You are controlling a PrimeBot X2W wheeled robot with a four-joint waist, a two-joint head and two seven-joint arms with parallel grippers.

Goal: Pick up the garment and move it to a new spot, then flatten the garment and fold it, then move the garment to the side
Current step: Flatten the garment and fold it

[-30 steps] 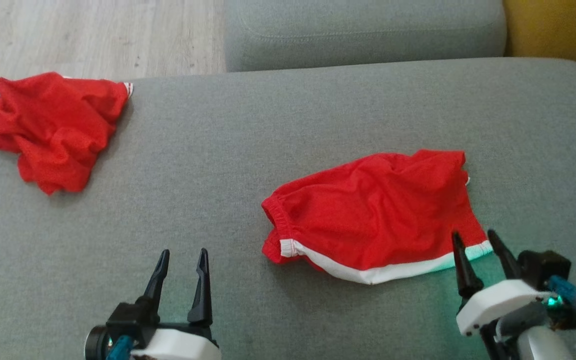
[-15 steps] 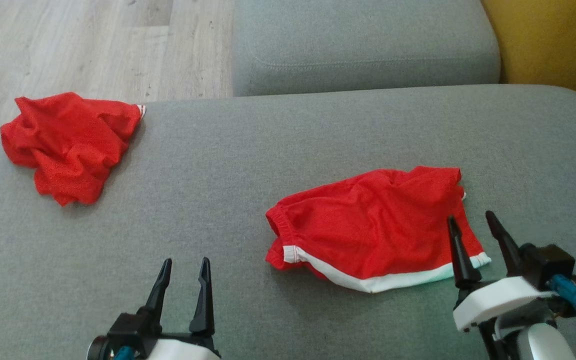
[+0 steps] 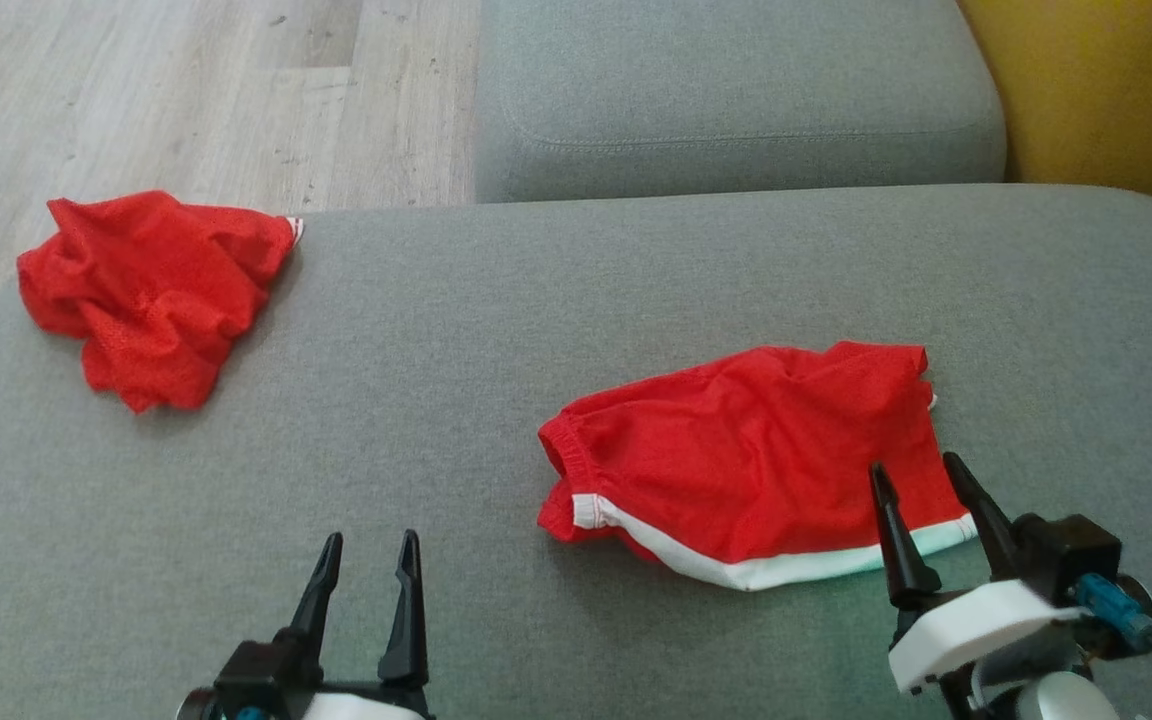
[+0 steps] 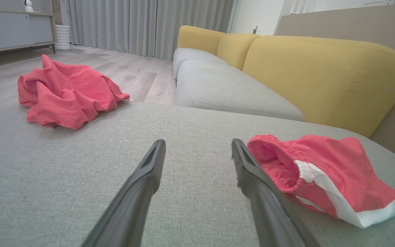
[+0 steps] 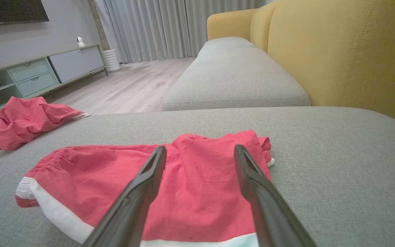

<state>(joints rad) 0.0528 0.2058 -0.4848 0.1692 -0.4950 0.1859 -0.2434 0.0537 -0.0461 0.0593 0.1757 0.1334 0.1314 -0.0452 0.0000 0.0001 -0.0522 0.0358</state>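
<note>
Right jaws: parted wide, nothing btwn them. Its two dark fingers (image 3: pixel 891 540) point fwd and slightly left in head view, tips over the right end of the red shorts (image 3: pixel 746 460), just above the white hem. Right wrist view has the fingers (image 5: pixel 142 192) low over the red cloth (image 5: pixel 197 178); whether they touch it, can't tell. White wrist housing sits behind, off the hem, forearm low at the frame's bottom right.

Left jaws: also open, empty. Fingers (image 3: pixel 316 590) point straight fwd over bare grey sofa seat (image 3: pixel 436 400), well left of the shorts. In left wrist view the shorts' elastic waistband (image 4: pixel 276 154) lies just beyond the right-hand finger (image 4: pixel 252 178).

Shorts lie mostly flat, a bit wrinkled, on the seat's right half, waistband to the left, white-trimmed hem toward the robot. A second red garment (image 3: pixel 151 290), crumpled, sits at the seat's far left edge, well apart. Wood floor (image 3: pixel 186 100) beyond it; yellow backrest (image 3: pixel 1106 90) at far right.

Vs 1 s ago: head cam has tilted, so the whole scene sits lower. Relative to the shorts, right jaws have shifted left, further over the cloth; before, the outer tip was just off the shorts' right edge. Gap same. Left jaws approx same pose. Both garments unchanged in shape.
</note>
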